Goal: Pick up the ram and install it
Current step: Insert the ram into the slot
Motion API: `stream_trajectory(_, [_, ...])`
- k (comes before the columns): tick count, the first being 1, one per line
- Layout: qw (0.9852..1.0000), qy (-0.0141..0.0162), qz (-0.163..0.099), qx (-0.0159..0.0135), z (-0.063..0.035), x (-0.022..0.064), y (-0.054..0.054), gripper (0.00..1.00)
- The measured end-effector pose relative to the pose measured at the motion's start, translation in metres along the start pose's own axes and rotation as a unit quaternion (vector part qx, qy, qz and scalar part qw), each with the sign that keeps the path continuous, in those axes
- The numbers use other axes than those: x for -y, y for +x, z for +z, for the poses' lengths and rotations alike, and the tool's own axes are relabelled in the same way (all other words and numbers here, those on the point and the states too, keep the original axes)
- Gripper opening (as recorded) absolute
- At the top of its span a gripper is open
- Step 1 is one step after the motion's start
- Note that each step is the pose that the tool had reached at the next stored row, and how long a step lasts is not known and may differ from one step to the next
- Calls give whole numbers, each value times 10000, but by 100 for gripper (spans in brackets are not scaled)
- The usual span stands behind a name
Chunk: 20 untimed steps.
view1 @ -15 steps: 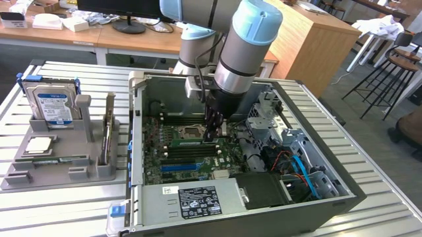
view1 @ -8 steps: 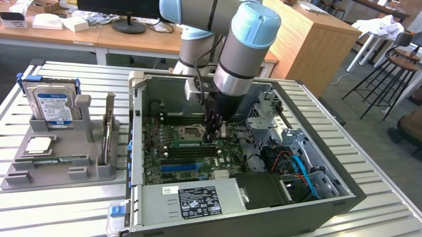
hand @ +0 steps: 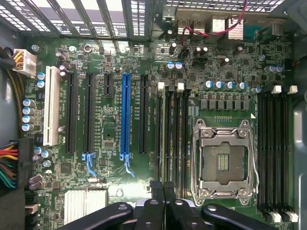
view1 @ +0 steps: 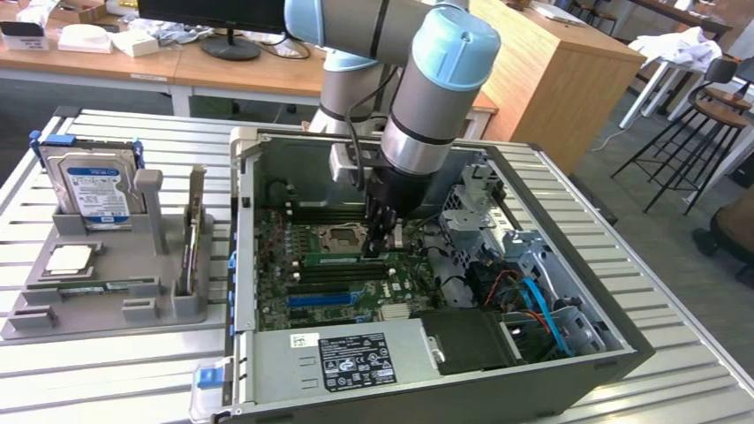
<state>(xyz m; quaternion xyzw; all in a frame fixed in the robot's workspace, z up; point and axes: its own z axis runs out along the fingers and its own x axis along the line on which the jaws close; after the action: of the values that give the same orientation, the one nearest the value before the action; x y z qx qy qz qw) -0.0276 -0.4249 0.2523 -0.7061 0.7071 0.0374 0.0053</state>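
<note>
Upper middle of the exterior view: the pale-blue and grey robot arm [view1: 430, 79] runs off the top edge. The black end effector [view1: 380, 250] blurs against the green motherboard [view1: 335, 305]; print on the black rectangular label [view1: 357, 362] is unreadably small.

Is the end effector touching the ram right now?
Cannot tell. In the exterior view the end effector ends right at the green ram, but no contact or gap shows plainly.
</note>
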Motion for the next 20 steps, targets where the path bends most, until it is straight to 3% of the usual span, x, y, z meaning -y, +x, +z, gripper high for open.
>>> stream_trajectory(20, [10000,3,44,2,105,-2,6,12])
